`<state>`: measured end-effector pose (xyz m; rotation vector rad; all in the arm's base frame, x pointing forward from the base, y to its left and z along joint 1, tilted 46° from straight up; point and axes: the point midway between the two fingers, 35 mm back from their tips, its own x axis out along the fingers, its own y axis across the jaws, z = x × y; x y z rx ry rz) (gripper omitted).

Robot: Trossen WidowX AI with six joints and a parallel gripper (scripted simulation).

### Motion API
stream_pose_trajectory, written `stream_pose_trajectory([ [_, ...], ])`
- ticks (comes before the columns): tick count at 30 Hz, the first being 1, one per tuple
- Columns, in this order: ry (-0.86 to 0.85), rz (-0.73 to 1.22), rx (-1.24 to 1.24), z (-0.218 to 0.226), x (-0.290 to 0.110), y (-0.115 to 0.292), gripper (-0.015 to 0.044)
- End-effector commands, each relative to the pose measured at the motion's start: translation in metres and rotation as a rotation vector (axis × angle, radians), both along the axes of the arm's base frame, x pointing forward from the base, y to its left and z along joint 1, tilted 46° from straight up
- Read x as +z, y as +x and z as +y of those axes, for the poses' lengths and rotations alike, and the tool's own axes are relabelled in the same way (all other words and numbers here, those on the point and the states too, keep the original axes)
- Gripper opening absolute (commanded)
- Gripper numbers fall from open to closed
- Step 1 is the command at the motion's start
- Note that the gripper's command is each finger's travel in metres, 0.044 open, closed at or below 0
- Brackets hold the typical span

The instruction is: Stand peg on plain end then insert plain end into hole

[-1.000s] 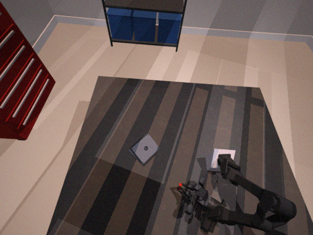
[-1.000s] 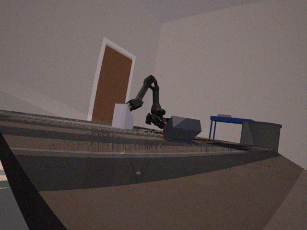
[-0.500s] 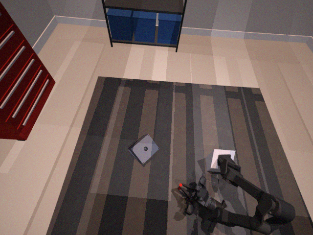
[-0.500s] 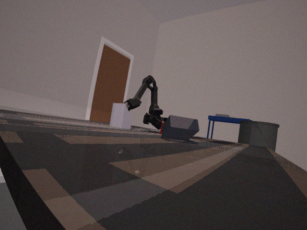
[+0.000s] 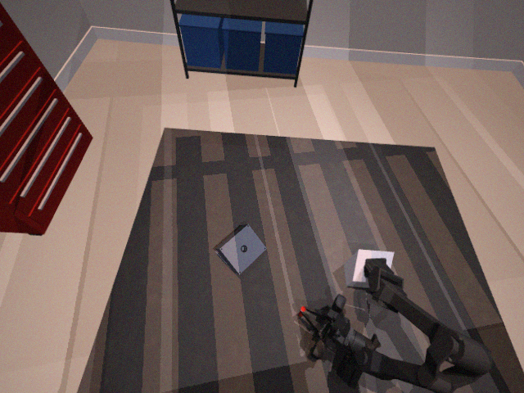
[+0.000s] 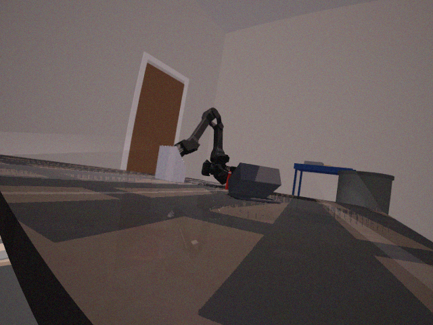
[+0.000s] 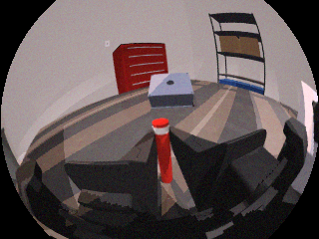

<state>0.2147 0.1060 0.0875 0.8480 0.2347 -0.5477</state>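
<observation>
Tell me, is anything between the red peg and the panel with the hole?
Nothing stands between them. In the top view, only striped table separates the peg, held in the pincer, from the panel.

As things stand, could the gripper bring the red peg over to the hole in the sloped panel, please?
Probably yes: the gripper is shut on the peg, and nothing stands on the table between it and the panel.
</observation>
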Motion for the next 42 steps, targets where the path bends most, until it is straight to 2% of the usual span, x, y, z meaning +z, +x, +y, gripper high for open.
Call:
stream_pose_trajectory([
  [1, 0.000, 0.001, 0.001, 0.0018, -0.0006, -0.0008, 0.0049],
  [6, -0.003, -0.004, -0.005, 0.0000, -0.0005, -0.0007, 0.0056],
  [9, -0.003, -0.005, -0.006, -0.0001, -0.0006, -0.0008, 0.0130],
  [39, -0.003, -0.005, -0.006, -0.0001, -0.0006, -0.0008, 0.0130],
  [42, -0.003, -0.005, -0.006, -0.0001, -0.0006, -0.0008, 0.0209],
])
